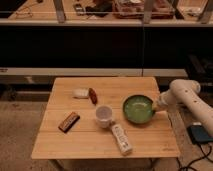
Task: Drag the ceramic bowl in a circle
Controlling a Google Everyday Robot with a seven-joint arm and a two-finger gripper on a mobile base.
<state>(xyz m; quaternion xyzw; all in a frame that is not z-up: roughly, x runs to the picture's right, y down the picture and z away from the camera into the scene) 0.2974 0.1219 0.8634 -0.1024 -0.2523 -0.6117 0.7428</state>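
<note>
Near edge of table (75,145): white remote (121,139).
Middle: white cup (103,115); snack bar (69,121) nearer the left edge.
Right edge: ceramic bowl (138,109), upright.
Gripper (156,105): at the bowl's right rim, fingers pressed together on it.
Far side: small white item (80,93).
Progress: drag apparently under way; circle not visibly closed.

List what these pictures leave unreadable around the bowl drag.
- Gripper, camera view: at the right rim of the ceramic bowl; its contact with the rim is too blurred to make out.
- Packet near the table's front edge: print too small to read.
- Arm: cut off by the right edge.
</note>
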